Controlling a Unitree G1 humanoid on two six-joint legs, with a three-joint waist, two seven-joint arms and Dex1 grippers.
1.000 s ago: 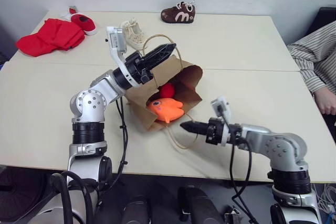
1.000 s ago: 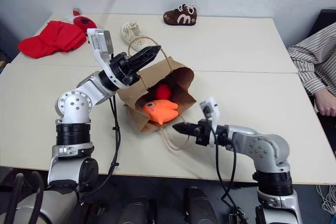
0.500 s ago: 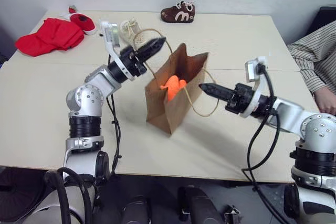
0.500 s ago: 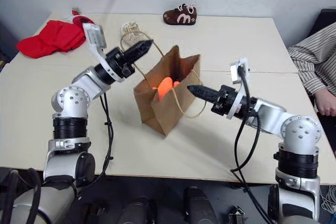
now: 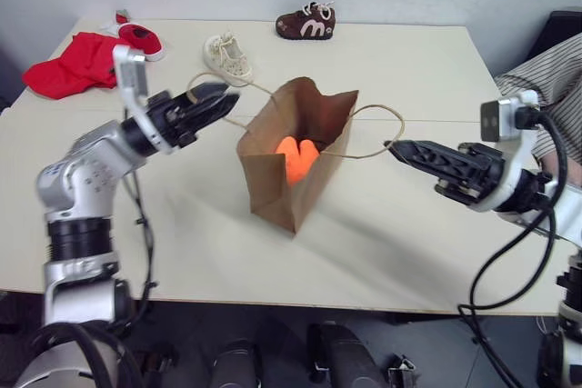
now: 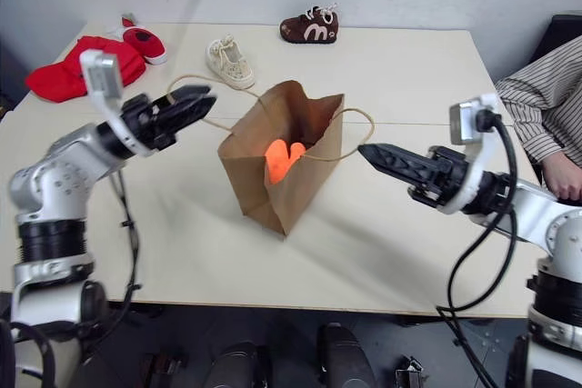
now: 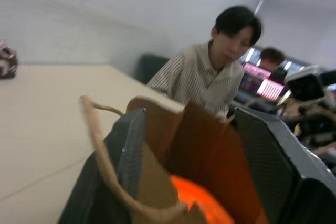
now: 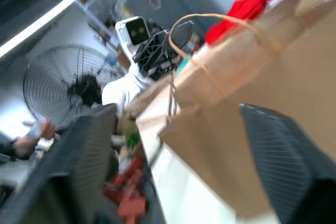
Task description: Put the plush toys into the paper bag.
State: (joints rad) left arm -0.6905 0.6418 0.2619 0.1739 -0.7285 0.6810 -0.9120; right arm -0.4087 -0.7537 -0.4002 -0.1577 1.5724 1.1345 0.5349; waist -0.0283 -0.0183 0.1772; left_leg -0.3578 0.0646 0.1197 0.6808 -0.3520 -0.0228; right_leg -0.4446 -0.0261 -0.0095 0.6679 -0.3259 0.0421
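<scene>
paper bag: upright, open | orange plush toy: inside | red: possibly hidden

- Paper bag upright mid-table, mouth open upward, orange plush toy inside below the rim.
- Loop handles splayed out to both sides, stretching toward the left gripper and right gripper, crossing the side approaches.
- Bare tabletop in front of the bag and off to both sides.
- Behind: cream shoe, brown shoe, red cloth and red shoe at the far left corner.
- Person's striped sleeve at the table's right edge.
</scene>
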